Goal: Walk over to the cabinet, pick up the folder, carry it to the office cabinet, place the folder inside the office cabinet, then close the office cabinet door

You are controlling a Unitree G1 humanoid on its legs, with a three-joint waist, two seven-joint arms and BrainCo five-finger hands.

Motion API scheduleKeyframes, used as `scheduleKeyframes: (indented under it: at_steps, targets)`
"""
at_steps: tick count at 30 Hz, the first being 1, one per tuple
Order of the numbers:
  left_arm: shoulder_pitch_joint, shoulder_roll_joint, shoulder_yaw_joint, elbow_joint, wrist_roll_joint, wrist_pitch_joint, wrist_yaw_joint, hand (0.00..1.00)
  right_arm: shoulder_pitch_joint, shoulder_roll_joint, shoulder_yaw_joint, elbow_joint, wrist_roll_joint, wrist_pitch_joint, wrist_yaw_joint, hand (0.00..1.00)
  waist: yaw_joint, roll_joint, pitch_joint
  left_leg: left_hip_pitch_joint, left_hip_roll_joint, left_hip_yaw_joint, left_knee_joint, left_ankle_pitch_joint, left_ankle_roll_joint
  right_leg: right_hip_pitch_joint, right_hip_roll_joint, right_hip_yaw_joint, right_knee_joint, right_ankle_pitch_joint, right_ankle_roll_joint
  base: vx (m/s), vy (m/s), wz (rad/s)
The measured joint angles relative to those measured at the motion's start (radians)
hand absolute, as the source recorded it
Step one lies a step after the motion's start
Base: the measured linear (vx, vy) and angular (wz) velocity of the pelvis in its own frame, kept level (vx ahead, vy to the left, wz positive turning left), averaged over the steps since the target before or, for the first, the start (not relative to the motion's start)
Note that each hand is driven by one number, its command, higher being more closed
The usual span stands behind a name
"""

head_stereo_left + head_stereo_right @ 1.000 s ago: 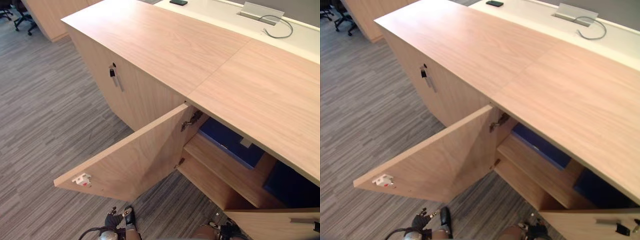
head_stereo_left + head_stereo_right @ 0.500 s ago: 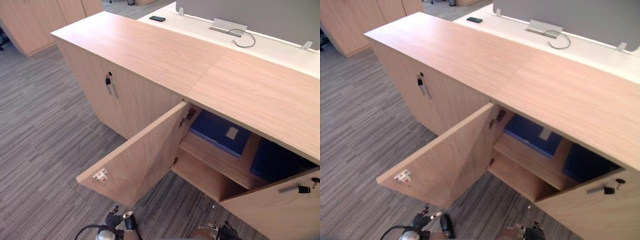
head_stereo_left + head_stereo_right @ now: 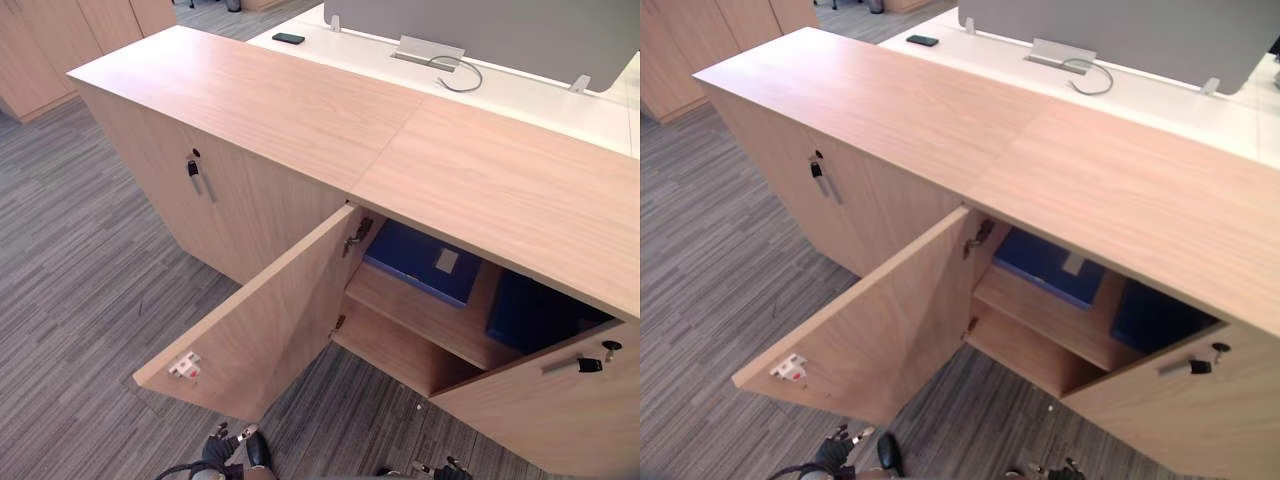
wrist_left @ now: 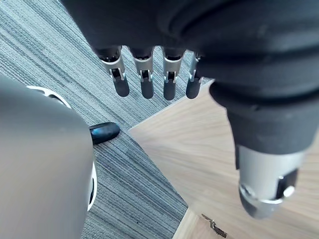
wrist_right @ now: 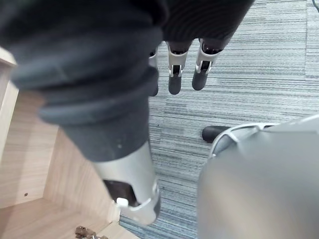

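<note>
hanging both my hands loose, empty: left hand [image 4: 146,79] by open door [image 3: 270,320], right hand [image 5: 174,74] over carpet [image 5: 259,74]; blue folder [image 3: 420,262] lying on shelf [image 3: 430,315] inside office cabinet [image 3: 300,100]; i'm risking glancing push sliding off door edge, leaving door ajar

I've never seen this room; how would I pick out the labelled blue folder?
Find the wooden cabinet with both doors open. On its upper shelf, just past the wide-open left door, lies a flat blue folder. Unlike the darker blue item to its right, it has a pale label on top.
</note>
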Motion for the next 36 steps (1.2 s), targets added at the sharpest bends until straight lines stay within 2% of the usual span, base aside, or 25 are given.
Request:
scheduleKeyframes:
  at_steps: [7, 15, 20, 23, 27, 30, 35, 36]
  targets:
    - [0.000, -0.001, -0.001, 0.006, 0.002, 0.001, 0.000, 0.00, -0.009, 0.001, 0.004, 0.007, -0.001, -0.001, 0.001, 0.00, 0.002, 0.001, -0.005, 0.033, 0.001, 0.004, -0.005, -0.011, -0.013, 0.033, 0.003, 0.001, -0.013, -0.001, 0.000, 0.02, -0.004, -0.02]
    - [0.000, -0.002, 0.009, 0.007, 0.003, 0.004, 0.004, 0.00, -0.009, 0.000, 0.010, 0.008, -0.002, -0.001, 0.001, 0.00, 0.002, 0.000, -0.007, 0.036, 0.000, -0.002, -0.006, -0.013, -0.011, 0.034, 0.001, 0.003, -0.009, -0.003, -0.003, -0.01, 0.006, 0.00]
    - [0.000, -0.002, -0.024, -0.035, 0.048, 0.014, 0.025, 0.00, -0.008, 0.000, 0.011, 0.007, -0.008, -0.002, 0.000, 0.00, -0.001, -0.001, -0.009, 0.037, 0.000, 0.005, -0.005, -0.015, -0.011, 0.033, 0.001, 0.010, -0.013, -0.001, 0.000, 0.01, 0.004, -0.02]
    - [0.016, -0.001, -0.087, -0.125, 0.068, 0.019, 0.025, 0.00, -0.008, -0.001, 0.012, 0.005, -0.034, -0.002, 0.000, 0.00, -0.001, -0.001, -0.010, 0.037, 0.000, 0.008, -0.005, -0.018, -0.011, 0.033, 0.002, 0.012, -0.017, -0.001, 0.000, 0.00, 0.002, -0.01]
    - [0.031, 0.009, -0.238, -0.272, 0.111, 0.018, 0.013, 0.00, -0.005, -0.007, 0.045, -0.007, -0.039, -0.002, -0.001, 0.00, -0.001, 0.003, -0.015, 0.037, -0.001, 0.012, -0.005, -0.022, -0.013, 0.032, 0.003, 0.015, -0.024, -0.001, -0.001, 0.00, 0.002, -0.01]
    - [0.036, 0.035, -0.383, -0.354, 0.135, 0.010, -0.041, 0.00, -0.005, -0.008, 0.051, -0.012, -0.039, -0.003, 0.000, 0.00, -0.002, 0.005, -0.018, 0.037, 0.000, 0.015, -0.005, -0.024, -0.015, 0.031, 0.004, 0.017, -0.027, -0.001, 0.000, 0.01, 0.004, -0.02]
    - [0.049, 0.087, -0.663, -0.485, 0.143, -0.022, -0.205, 0.00, -0.005, -0.008, 0.054, -0.010, -0.059, -0.004, 0.007, 0.00, -0.011, 0.006, -0.035, 0.040, 0.000, 0.027, -0.005, -0.030, -0.021, 0.030, 0.006, 0.026, -0.038, -0.001, -0.001, 0.02, 0.008, -0.06]
    - [0.052, 0.096, -0.692, -0.507, 0.141, -0.024, -0.222, 0.00, -0.005, -0.008, 0.054, -0.008, -0.062, -0.004, 0.009, 0.00, -0.013, 0.006, -0.040, 0.041, 0.000, 0.029, -0.004, -0.030, -0.021, 0.030, 0.006, 0.028, -0.039, -0.001, -0.001, 0.02, 0.009, -0.11]
